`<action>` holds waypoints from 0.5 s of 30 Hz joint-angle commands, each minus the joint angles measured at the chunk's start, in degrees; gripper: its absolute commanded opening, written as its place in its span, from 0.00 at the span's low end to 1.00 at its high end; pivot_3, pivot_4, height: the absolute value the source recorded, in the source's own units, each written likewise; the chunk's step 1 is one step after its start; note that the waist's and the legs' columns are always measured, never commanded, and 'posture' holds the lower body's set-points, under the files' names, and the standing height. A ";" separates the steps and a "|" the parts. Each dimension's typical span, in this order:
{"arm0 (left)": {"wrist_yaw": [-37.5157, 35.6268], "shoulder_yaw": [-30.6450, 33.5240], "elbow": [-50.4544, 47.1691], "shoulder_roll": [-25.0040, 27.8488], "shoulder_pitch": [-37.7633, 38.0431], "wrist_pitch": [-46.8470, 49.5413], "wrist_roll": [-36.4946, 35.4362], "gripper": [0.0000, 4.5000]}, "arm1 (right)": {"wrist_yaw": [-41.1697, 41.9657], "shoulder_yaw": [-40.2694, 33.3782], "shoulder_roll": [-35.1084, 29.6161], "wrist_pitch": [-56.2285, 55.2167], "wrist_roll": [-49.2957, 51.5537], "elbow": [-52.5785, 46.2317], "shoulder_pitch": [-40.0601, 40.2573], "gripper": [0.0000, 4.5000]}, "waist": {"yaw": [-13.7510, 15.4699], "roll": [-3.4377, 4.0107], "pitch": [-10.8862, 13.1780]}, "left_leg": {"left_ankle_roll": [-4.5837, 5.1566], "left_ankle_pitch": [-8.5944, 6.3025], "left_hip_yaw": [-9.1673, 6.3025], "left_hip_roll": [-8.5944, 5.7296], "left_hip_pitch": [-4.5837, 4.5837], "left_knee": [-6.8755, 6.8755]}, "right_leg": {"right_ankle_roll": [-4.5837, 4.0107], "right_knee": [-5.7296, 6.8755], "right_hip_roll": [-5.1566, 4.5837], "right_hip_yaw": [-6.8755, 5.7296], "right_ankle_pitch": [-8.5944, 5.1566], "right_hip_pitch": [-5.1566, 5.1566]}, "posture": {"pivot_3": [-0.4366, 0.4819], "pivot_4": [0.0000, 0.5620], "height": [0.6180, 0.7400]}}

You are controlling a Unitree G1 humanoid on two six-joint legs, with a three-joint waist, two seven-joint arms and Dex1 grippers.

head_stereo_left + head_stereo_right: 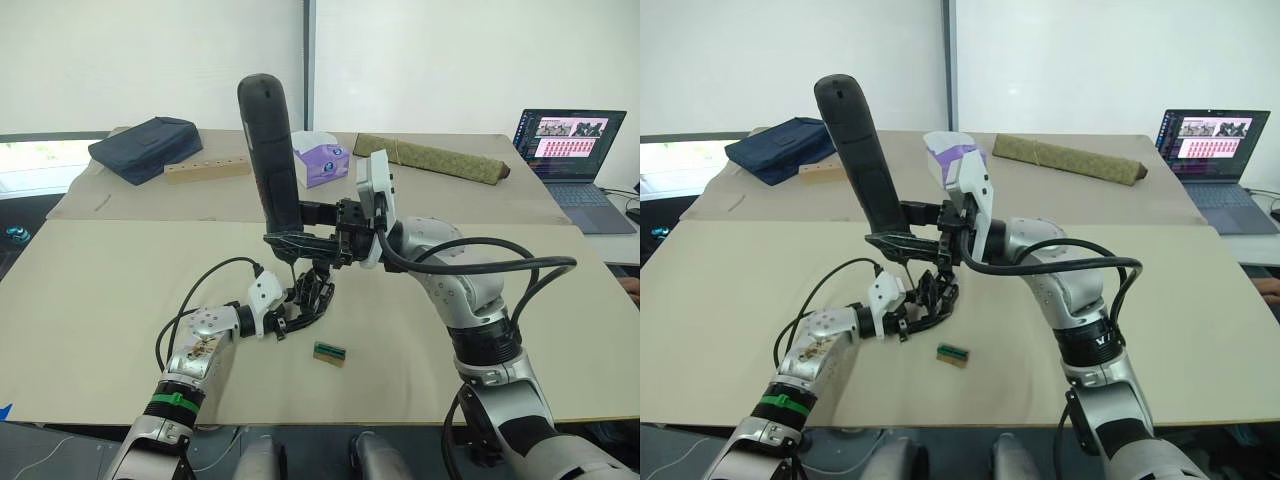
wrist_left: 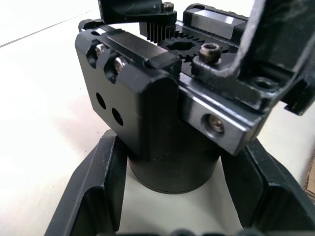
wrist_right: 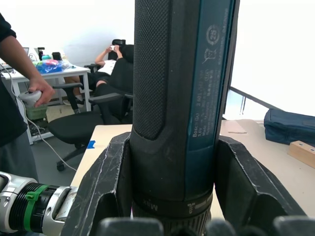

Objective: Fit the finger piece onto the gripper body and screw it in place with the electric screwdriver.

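My right gripper (image 1: 292, 240) is shut on the lower end of the electric screwdriver (image 1: 268, 140), a thick black cylinder held nearly upright with its rounded end up. In the right wrist view both fingers press on the screwdriver (image 3: 182, 98). Its thin bit points down at the gripper body (image 1: 316, 290), which rests on the table's middle. My left gripper (image 1: 292, 318) is shut on the round base of the gripper body (image 2: 172, 167). A black block with two screw heads, apparently the finger piece (image 2: 125, 69), sits on the body's top next to a toothed rack.
A small green-and-brown block (image 1: 329, 353) lies just in front of the gripper body. Along the table's far edge are a blue bag (image 1: 145, 135), a wooden bar (image 1: 207, 168), a tissue box (image 1: 322, 160) and an olive fabric roll (image 1: 430, 158). A laptop (image 1: 570, 150) stands at the far right.
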 commanded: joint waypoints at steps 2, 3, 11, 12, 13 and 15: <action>-0.63 -1.51 1.24 0.23 1.90 2.07 0.55 0.50 | 0.20 -0.85 0.62 -2.94 0.03 -1.52 -0.51 0.42 | 0.00 0.00 0.00 | 0.00 0.00 0.00 0.00 0.00 0.00 | 0.00 0.00 0.00 0.00 0.00 0.00 | 0.48 0.27 1.00; -0.64 -1.52 1.23 0.22 1.91 2.10 0.55 0.50 | 0.20 -0.88 0.64 -2.92 -0.01 -1.54 -0.48 0.42 | 0.00 0.00 0.00 | 0.00 0.00 0.00 0.00 0.00 0.00 | 0.00 0.00 0.00 0.00 0.00 0.00 | 0.48 0.27 1.00; -0.59 -1.62 1.38 0.05 1.87 2.11 0.57 0.50 | 0.14 -0.91 0.72 -3.18 -0.48 -1.25 -0.33 0.42 | 0.00 0.00 0.00 | 0.00 0.00 0.00 0.00 0.00 0.00 | 0.00 0.00 0.00 0.00 0.00 0.00 | 0.48 0.27 1.00; -0.58 -1.62 1.44 0.03 1.85 2.08 0.58 0.50 | 0.20 -0.89 0.74 -3.24 -0.58 -1.18 -0.31 0.42 | 0.01 0.00 0.00 | 0.00 0.00 0.00 0.00 0.00 0.00 | 0.00 0.00 0.00 0.00 0.00 0.00 | 0.48 0.27 1.00; -0.57 -1.63 1.47 0.01 1.84 2.07 0.59 0.50 | 0.28 -0.90 0.77 -3.29 -0.69 -1.14 -0.29 0.42 | 0.01 0.00 0.00 | 0.00 0.00 0.00 0.00 0.00 0.00 | 0.00 -0.01 0.00 0.00 0.00 0.00 | 0.48 0.27 1.00; -0.54 -1.63 1.47 -0.01 1.85 2.06 0.60 0.50 | 0.38 -0.87 0.82 -3.29 -0.89 -1.05 -0.26 0.42 | 0.01 0.00 0.00 | 0.00 0.00 0.00 0.00 0.00 0.00 | 0.00 -0.01 0.00 0.00 0.00 0.00 | 0.48 0.27 1.00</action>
